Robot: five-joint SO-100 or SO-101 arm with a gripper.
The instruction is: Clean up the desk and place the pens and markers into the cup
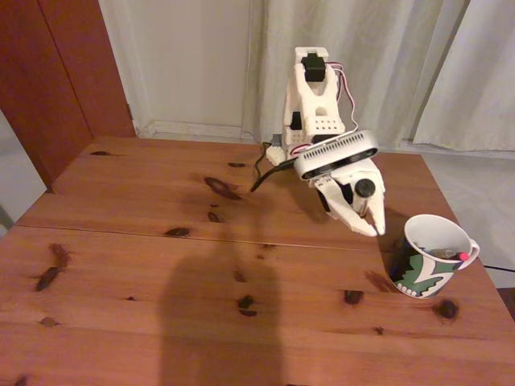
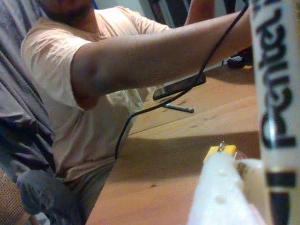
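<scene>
A white 3D-printed robot arm leans over a large reddish-brown pine desk (image 1: 145,265) marked with dark knots and a seam, its gripper (image 1: 372,227) held about level just left of a white ceramic cup (image 1: 430,257) with a dark green, black and white pattern in the fixed view. The cup stands upright near the desk's right edge; inside it lie slim pens whose shafts are hard to make out, one showing a red-pink end (image 1: 464,255) against the rim. The wrist view shows a thick white marker with black lettering (image 2: 276,93) running down the right edge, cut off at top and bottom, beside a blurred white finger (image 2: 218,192); the fingers appear to be grasping it, though the contact itself is out of focus. Behind, a person in a pale T-shirt (image 2: 61,70) stretches an arm across the frame. A black cable (image 2: 154,105) and a dark flat object (image 2: 180,86) cross the tabletop.
</scene>
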